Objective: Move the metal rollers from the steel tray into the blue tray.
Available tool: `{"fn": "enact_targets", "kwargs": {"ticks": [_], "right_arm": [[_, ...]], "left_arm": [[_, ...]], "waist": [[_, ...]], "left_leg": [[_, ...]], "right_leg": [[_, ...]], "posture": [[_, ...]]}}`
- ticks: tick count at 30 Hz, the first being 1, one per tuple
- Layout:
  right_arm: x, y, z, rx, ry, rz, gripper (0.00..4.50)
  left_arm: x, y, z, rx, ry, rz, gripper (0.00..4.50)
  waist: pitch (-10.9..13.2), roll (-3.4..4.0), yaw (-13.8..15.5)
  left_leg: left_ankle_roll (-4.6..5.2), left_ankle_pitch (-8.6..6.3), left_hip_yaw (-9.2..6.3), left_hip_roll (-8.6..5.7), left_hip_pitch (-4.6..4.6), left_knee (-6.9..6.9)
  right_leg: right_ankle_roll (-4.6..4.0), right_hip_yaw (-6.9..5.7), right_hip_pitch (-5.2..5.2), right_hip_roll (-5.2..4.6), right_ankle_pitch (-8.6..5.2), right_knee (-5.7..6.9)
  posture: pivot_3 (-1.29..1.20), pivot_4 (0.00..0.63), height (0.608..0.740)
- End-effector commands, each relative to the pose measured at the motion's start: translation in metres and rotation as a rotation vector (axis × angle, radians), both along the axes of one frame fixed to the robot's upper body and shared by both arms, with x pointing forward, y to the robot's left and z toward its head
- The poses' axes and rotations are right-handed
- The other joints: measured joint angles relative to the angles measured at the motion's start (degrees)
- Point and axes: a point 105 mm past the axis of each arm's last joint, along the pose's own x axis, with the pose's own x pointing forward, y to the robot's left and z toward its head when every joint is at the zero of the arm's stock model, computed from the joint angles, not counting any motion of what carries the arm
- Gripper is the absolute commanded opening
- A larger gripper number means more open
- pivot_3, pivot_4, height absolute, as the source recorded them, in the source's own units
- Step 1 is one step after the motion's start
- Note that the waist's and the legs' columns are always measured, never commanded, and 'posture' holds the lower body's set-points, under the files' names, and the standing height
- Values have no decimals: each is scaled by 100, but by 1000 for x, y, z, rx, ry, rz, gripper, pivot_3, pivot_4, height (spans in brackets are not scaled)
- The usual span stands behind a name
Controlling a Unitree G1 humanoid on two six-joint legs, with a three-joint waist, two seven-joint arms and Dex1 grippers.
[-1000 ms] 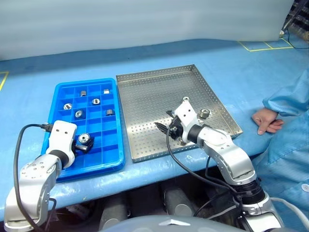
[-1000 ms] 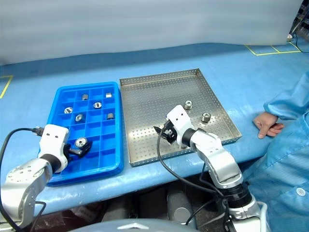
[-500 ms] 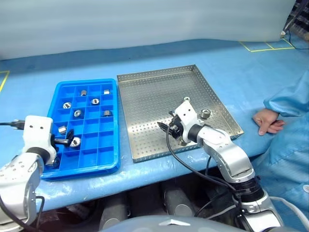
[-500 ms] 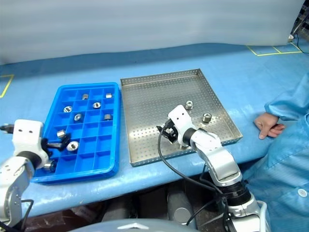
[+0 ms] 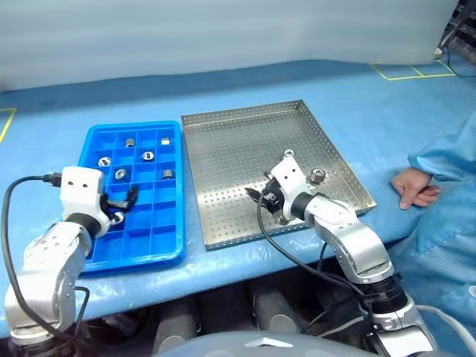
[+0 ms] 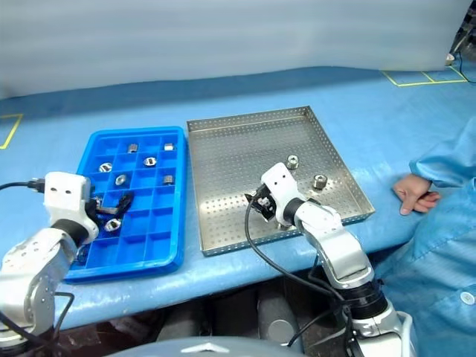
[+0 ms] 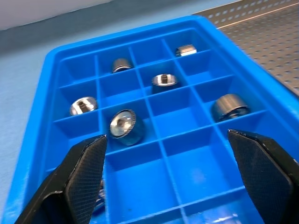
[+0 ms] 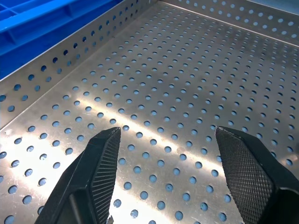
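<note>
Sitting side by side on the blue table, the blue tray lies to the robot's left and the steel tray to its right, their long edges just apart. The metal rollers are small, shiny silver cylinders, each filling a good part of a cell of the blue tray. Six of them rest in the far cells, one to a cell (some upright, some tipped on their sides), and another lies in a nearer cell just by the left gripper. Three rollers remain in the steel tray, two toward its right rim, one of them just beyond the right gripper's white housing, and the third partly hidden under that gripper.

The left gripper hovers over the near part of the blue tray with its fingers spread wide and nothing between them. The right gripper hangs low over the perforated floor of the steel tray, its fingers parted and empty.

A second ago the left gripper had a roller between its fingers over a near cell; now that roller sits in the tray and the fingers are clear of it. The right gripper has stayed about where it was. A person's hand rests on the table at the right, beyond the steel tray.
</note>
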Motion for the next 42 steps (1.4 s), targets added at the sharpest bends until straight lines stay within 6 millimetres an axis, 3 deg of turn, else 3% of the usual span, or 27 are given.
{"fn": "enact_targets", "kwargs": {"ticks": [1,7,17,22,31,38,42], "right_arm": [[1,-5,12,12,-52,-21,3408],[3,3,12,27,-49,-2,3408],[6,3,12,35,-45,-13,3408],[6,2,12,30,-46,-14,3408],[7,2,13,29,-50,-20,3408],[7,2,12,28,-50,-23,3408],[8,1,13,30,-52,-26,3408]], "left_arm": [[-11,45,22,69,-74,202,4474],[-30,66,10,96,1,333,4474],[-57,76,-46,78,230,403,4474],[-65,77,-59,89,308,391,4474],[-50,35,-56,-35,282,125,4474],[-42,23,-44,-125,216,46,4474],[-37,20,-27,-240,101,24,4474]], "waist": [[0,-1,-29],[0,-3,-8],[-8,6,9],[-24,33,-14],[-36,53,6],[-38,48,40],[-38,44,108]], "left_leg": [[0,0,0,0,0,0],[0,0,-1,-2,0,-1],[-2,-1,0,1,7,-7],[-3,-1,5,5,18,-21],[-2,-1,7,-1,20,-28],[4,-5,7,-15,9,-28],[5,-5,1,-14,7,-24]], "right_leg": [[1,0,0,0,0,0],[1,0,1,-4,0,-1],[-3,-3,0,-9,0,0],[-9,-1,-1,-8,-4,2],[-12,-2,-3,-13,-7,-1],[-9,-8,-3,-31,-8,-12],[-8,-19,-1,-34,-8,-11]], "posture": [[-185,150,740],[-162,150,740],[-136,150,740],[-137,150,740],[-142,150,740],[-152,150,740],[-154,150,740]]}}
